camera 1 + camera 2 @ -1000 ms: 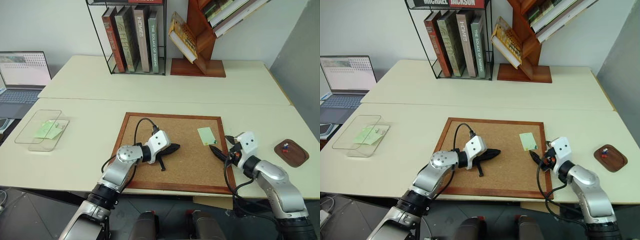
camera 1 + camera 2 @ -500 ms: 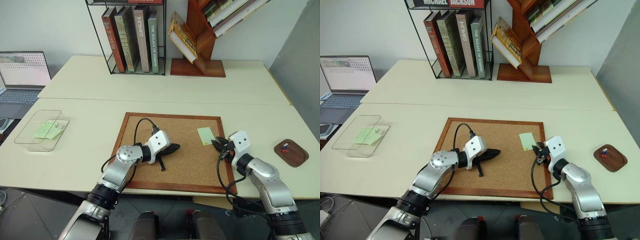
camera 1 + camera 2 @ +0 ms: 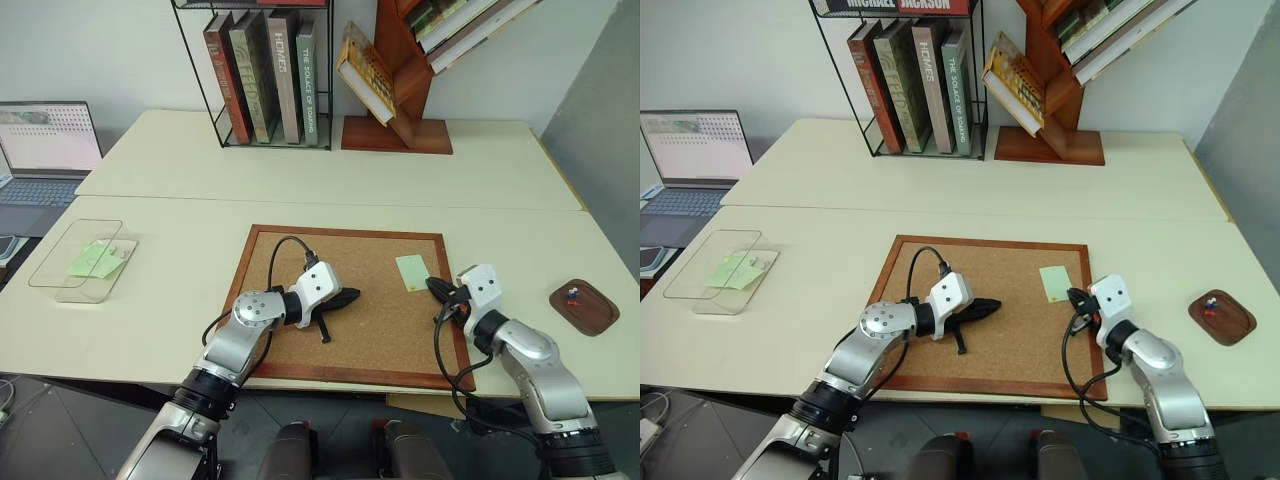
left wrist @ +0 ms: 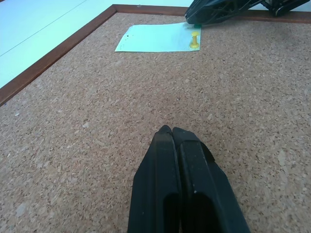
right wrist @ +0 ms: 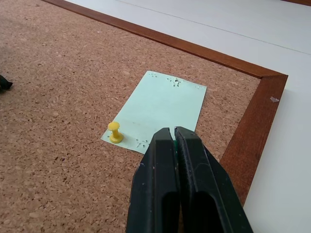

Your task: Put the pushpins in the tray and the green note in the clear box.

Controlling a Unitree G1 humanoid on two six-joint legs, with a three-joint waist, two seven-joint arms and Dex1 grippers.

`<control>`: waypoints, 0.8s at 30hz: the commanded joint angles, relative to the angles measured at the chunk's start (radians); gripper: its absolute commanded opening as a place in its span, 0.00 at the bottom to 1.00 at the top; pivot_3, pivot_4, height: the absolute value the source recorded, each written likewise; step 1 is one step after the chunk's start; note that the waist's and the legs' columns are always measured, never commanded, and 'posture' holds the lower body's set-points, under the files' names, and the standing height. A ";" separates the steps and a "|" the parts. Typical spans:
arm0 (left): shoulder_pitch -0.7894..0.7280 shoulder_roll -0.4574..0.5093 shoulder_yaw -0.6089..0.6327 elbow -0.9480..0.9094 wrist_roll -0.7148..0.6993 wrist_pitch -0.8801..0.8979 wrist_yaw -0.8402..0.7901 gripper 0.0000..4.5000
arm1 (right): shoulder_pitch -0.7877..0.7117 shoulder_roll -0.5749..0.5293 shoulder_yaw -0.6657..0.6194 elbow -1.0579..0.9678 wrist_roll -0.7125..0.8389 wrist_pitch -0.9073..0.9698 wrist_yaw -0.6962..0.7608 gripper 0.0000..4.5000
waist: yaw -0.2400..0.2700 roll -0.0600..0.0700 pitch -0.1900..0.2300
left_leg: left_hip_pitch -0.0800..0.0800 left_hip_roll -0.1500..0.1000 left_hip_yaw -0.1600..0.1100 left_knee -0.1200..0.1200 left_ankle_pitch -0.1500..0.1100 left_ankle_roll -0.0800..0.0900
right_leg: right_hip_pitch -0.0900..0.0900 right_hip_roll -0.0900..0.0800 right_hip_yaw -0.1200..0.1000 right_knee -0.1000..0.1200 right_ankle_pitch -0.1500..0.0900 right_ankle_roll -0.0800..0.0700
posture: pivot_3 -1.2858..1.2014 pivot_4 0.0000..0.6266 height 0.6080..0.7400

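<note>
Since the earlier frame the right gripper (image 5: pixel 174 132) has pinched its fingers together at the near edge of the pale green note (image 5: pixel 163 108), where a sliver of green shows between them. Beside it a yellow pin (image 5: pixel 114 131) stands in the grainy cork board (image 3: pixel 370 320). Left gripper (image 4: pixel 172 131) rests closed mid-board; the tray (image 3: pixel 584 306) sits apart on open worktop (image 3: pixel 180 290).

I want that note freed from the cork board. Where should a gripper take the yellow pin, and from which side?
By its narrow waist under the flared head: the yellow pin stands upright at the green note's corner, so come from above, one finger each side, and pull straight up.
</note>
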 commanded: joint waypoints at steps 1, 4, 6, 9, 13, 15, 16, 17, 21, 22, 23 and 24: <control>0.020 0.011 -0.015 0.041 0.036 0.024 0.006 0.00 | -0.013 0.016 -0.011 -0.117 0.055 -0.025 0.024 0.02 | -0.001 0.000 0.000 | 0.000 0.000 0.000 0.000 0.000 0.000 | 0.000 0.000 0.000 0.000 0.000 0.000 | 0.52 0.24 1.00; 0.020 0.012 -0.017 0.040 0.037 0.023 0.005 0.00 | -0.020 0.019 -0.012 -0.127 0.059 -0.020 0.018 0.02 | -0.002 0.000 0.000 | 0.000 0.000 0.000 0.000 0.000 0.000 | 0.000 0.000 0.000 0.000 0.000 0.000 | 0.52 0.24 1.00; 0.019 0.013 -0.018 0.041 0.038 0.022 0.005 0.00 | -0.024 0.021 -0.015 -0.132 0.061 -0.016 0.016 0.02 | -0.002 -0.001 0.000 | 0.001 0.001 0.000 0.000 0.000 0.000 | 0.000 0.000 0.000 0.000 0.000 0.000 | 0.52 0.24 1.00; 0.020 0.014 -0.019 0.039 0.038 0.023 0.004 0.00 | -0.029 0.021 -0.022 -0.136 0.064 -0.011 0.013 0.02 | -0.003 -0.001 0.000 | 0.001 0.001 0.000 0.001 0.000 0.000 | 0.000 0.000 0.000 0.000 0.000 0.000 | 0.52 0.24 1.00; 0.023 0.016 -0.020 0.038 0.039 0.023 0.004 0.00 | -0.038 0.020 -0.055 -0.143 0.083 -0.005 -0.004 0.02 | -0.002 -0.001 0.000 | 0.001 0.000 0.000 0.000 0.000 0.000 | 0.000 0.000 0.000 0.000 0.000 0.000 | 0.52 0.24 1.00; 0.025 0.016 -0.020 0.035 0.040 0.024 0.005 0.00 | -0.039 0.013 -0.093 -0.155 0.101 0.009 -0.022 0.02 | -0.002 -0.001 0.000 | 0.001 0.000 0.000 0.000 0.000 0.000 | 0.000 0.000 0.000 0.000 0.000 0.000 | 0.52 0.24 1.00; 0.027 0.017 -0.020 0.034 0.040 0.024 0.005 0.00 | -0.036 0.008 -0.109 -0.161 0.109 0.019 -0.027 0.02 | -0.002 -0.001 0.000 | 0.000 0.000 0.000 0.000 0.000 0.000 | 0.000 0.000 0.000 0.000 0.000 0.000 | 0.52 0.24 1.00; 0.028 0.017 -0.020 0.033 0.039 0.024 0.006 0.00 | -0.024 -0.002 -0.133 -0.171 0.129 0.036 -0.023 0.02 | -0.002 -0.001 0.000 | 0.000 0.000 0.000 0.000 0.000 0.000 | 0.000 0.000 0.000 0.000 0.000 0.000 | 0.52 0.24 1.00; 0.031 0.019 -0.018 0.035 0.040 0.020 0.007 0.00 | 0.024 -0.048 -0.249 -0.165 0.157 0.046 -0.030 0.02 | -0.001 -0.001 0.000 | 0.000 0.000 0.000 0.000 0.000 0.000 | 0.000 -0.001 0.000 0.000 0.000 0.000 | 0.52 0.24 1.00; 0.030 0.020 -0.017 0.039 0.040 0.017 0.008 0.00 | 0.029 -0.057 -0.298 -0.148 0.165 0.043 -0.047 0.02 | -0.001 -0.001 0.000 | 0.000 0.000 0.000 0.000 0.000 0.000 | 0.000 -0.001 0.000 0.000 0.000 0.000 | 0.52 0.24 1.00; 0.029 0.020 -0.016 0.041 0.041 0.015 0.007 0.00 | 0.036 -0.070 -0.336 -0.131 0.168 0.036 -0.055 0.02 | -0.001 -0.001 0.000 | 0.000 0.000 0.000 0.000 0.000 0.000 | 0.000 -0.001 0.000 -0.001 0.000 0.000 | 0.52 0.24 1.00; 0.029 0.021 -0.017 0.044 0.041 0.013 0.007 0.00 | 0.047 -0.089 -0.368 -0.115 0.159 0.027 -0.059 0.02 | -0.001 -0.001 0.000 | 0.000 0.000 0.000 0.000 0.000 0.000 | 0.000 -0.001 0.000 0.000 0.000 0.000 | 0.52 0.24 1.00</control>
